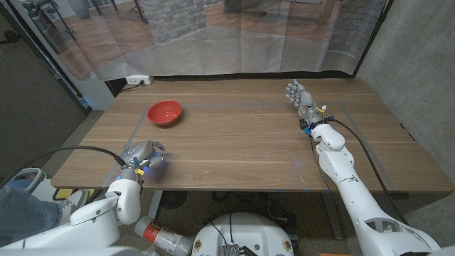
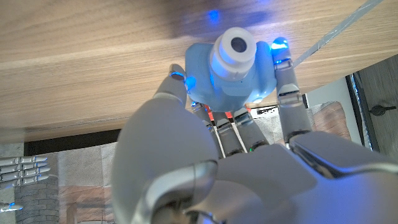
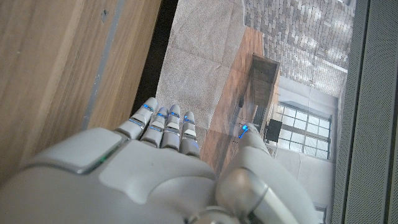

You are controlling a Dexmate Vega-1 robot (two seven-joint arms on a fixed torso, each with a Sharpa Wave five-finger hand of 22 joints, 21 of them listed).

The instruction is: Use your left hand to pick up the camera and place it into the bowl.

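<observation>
Small pale-blue toy camera with a round white lens [image 2: 235, 65] — sits at the near left part of the light wooden table [image 1: 242, 142], held in the left hand [image 1: 140, 156]. In the left wrist view the fingers [image 2: 290, 87] wrap its sides and the lens faces outward, close to the wood grain; whether the camera is lifted off the table cannot be told. Shallow red round bowl [image 1: 165, 112] stands farther back from the camera, a little toward the table's middle, well apart from it. Right hand [image 1: 301, 99] — far across the table from the camera, near the back right, fingers straight and apart, grasping nothing. A white power strip [image 1: 138, 80] lies beyond the table's back left corner.
</observation>
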